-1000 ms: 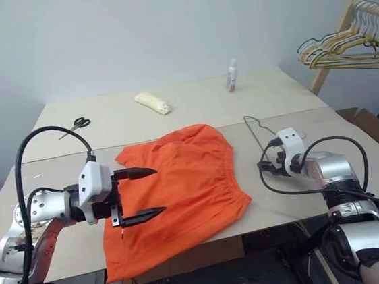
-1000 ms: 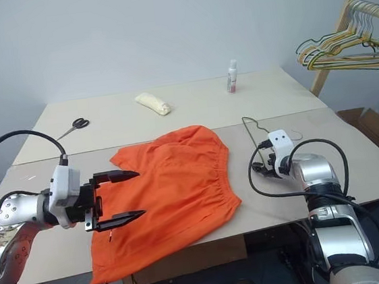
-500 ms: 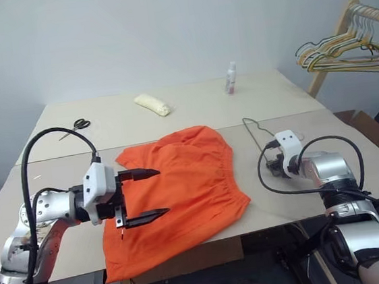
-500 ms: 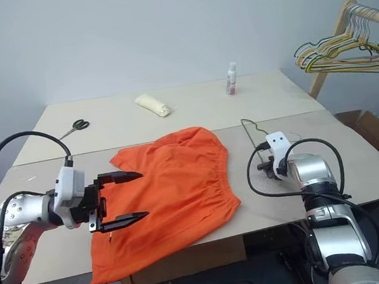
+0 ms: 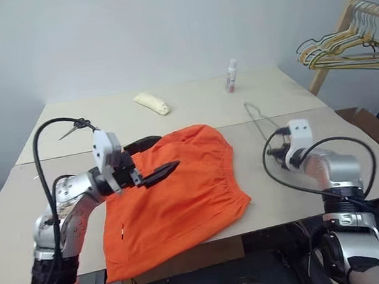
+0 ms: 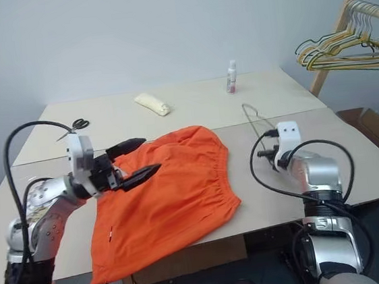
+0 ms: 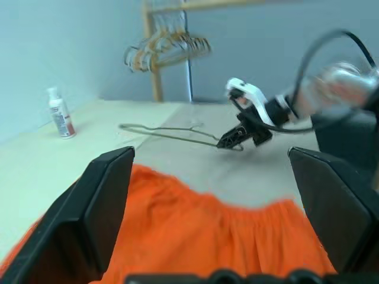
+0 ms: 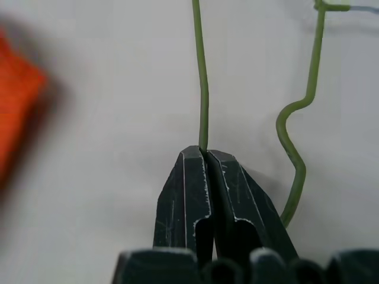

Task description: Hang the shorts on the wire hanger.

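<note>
1. The shorts point(image 5: 175, 198) lie spread on the near half of the pale worktop point(image 5: 193, 111), waistband toward the robot's right, and one leg hangs a little over the near edge.
2. The left gripper point(image 5: 152, 161) hovers over the shorts' far left corner, its fingers point(image 7: 100, 213) spread wide with nothing between them.
3. The right gripper point(image 8: 205, 157) has its fingers pressed together on a straight run of the wire hanger point(image 5: 258, 121). In the right wrist view the pinch is plain; the hanger's far end appears lifted off the surface, though I cannot be sure from these angles.
4. The hanger sits just beside the shorts' waistband, with a strip of bare worktop between them.
5. Open room: the far half of the worktop is mostly bare. A pale yellow rolled cloth point(image 5: 152, 103) lies near its middle, scissors point(image 6: 74, 125) toward the left edge, and a small bottle point(image 5: 231, 76) toward the right.
6. A seam runs across the worktop where two boards meet, just beyond the shorts.
7. Off the right corner stands a wooden rack point(image 5: 340, 31) with a bunch of hangers point(image 5: 346, 49), set against a plain grey wall.
8. The bottle's label is too small to read.
</note>
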Robot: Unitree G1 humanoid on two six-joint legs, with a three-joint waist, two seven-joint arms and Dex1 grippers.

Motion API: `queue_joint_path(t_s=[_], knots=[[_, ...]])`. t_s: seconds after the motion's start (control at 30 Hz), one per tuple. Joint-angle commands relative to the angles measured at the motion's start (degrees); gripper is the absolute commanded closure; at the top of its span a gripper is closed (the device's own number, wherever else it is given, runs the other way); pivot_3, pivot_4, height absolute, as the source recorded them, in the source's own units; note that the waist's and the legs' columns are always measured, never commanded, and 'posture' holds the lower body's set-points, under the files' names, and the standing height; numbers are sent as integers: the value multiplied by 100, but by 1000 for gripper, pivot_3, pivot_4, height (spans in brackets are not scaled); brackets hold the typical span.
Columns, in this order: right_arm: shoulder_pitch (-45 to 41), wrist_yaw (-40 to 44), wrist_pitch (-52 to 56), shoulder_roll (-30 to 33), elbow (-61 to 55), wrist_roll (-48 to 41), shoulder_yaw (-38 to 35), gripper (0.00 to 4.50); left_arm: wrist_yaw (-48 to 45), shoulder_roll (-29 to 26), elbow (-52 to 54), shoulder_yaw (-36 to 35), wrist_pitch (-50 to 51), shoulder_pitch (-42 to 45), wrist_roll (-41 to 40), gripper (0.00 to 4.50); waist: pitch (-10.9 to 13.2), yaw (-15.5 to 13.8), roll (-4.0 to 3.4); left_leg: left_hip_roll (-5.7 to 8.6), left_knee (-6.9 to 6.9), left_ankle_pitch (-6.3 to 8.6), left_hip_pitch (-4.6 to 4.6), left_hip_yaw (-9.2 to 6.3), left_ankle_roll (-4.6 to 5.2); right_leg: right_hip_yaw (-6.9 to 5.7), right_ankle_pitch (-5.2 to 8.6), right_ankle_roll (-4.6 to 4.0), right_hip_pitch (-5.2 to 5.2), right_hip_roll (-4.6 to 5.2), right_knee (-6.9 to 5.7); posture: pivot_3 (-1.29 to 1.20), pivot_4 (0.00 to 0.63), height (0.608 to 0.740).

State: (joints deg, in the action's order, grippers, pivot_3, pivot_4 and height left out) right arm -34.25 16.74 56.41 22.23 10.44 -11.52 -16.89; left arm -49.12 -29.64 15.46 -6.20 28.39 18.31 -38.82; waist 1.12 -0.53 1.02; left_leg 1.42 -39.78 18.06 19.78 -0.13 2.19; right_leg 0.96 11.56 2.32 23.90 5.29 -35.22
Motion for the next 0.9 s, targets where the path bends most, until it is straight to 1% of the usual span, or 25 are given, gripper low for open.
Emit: queue_joint_path(t_s=[0.03,0.1,0.17,0.2,0.27,0.37,0.43,0.5,0.63,0.73,0.83,0.9], knots=[[68,162,257,-79,-1546,-639,-269,4493,868,423,-259,-344,968,541,-889,0,-1,6,-1,2,-4,-2,22,0,-3,1,-1,0,25,2,-7,35,0,740],[356,271,-136,-100,-2287,-658,-5,4493,1440,725,-577,-445,1598,934,-1291,0,-1,8,-1,-1,-5,-4,35,-4,-6,-3,-1,-1,34,-2,-6,32,0,740],[592,344,-525,-200,-2757,-697,166,4493,2043,1085,-933,-624,1997,1310,-1609,0,-1,2,0,0,-7,-4,40,-10,-6,-10,-1,0,34,-2,-2,32,0,740],[775,426,-1012,-165,-2952,-525,406,4493,2334,1270,-1120,-728,2148,1497,-1760,0,-1,5,0,4,-7,-4,39,-9,-6,-8,-1,0,34,-1,-2,30,0,740],[1075,547,-1704,-216,-3268,-357,767,4493,2772,1604,-1358,-870,2309,1787,-1967,0,-2,5,1,13,-10,-4,39,-9,-6,-7,-4,6,30,4,0,30,0,740],[1350,574,-2591,-372,-3408,-201,1080,4493,3057,1897,-1419,-978,2362,1998,-2133,0,-1,49,1,41,-9,-11,39,-7,-19,2,-7,10,34,7,5,29,0,740],[1534,689,-3169,-339,-3464,5,1366,4493,3240,2039,-1451,-1059,2338,2094,-2246,0,-1,61,2,42,-9,-28,39,-8,-48,3,-7,11,34,10,7,29,0,740],[1675,779,-3636,-294,-3456,162,1563,4493,3343,2117,-1488,-1124,2289,2148,-2313,0,-1,61,2,44,-7,-35,39,-8,-60,4,-8,11,34,11,7,29,0,740],[1898,1061,-4289,-143,-3423,341,1844,4493,3321,2208,-1523,-1388,2219,2228,-2726,0,-1,59,2,45,-8,-35,37,-10,-60,4,-8,11,31,11,8,29,0,740],[1965,1103,-4549,-122,-3375,436,1968,4493,3255,2207,-1469,-1479,2223,2245,-2963,0,-1,58,3,46,-8,-35,38,-10,-60,3,-7,11,31,12,9,34,0,740],[2041,1188,-4822,-109,-3372,505,2093,4493,3314,2189,-1464,-1488,2184,2258,-3003,0,-1,38,3,47,-8,-36,37,-12,-61,3,-8,10,30,12,9,35,0,740],[2073,1190,-4915,-101,-3347,595,2175,4500,3271,2178,-1447,-1500,2128,2243,-3041,390,-2,21,4,48,-8,-36,37,-13,-61,3,-7,10,28,12,11,35,0,740]])
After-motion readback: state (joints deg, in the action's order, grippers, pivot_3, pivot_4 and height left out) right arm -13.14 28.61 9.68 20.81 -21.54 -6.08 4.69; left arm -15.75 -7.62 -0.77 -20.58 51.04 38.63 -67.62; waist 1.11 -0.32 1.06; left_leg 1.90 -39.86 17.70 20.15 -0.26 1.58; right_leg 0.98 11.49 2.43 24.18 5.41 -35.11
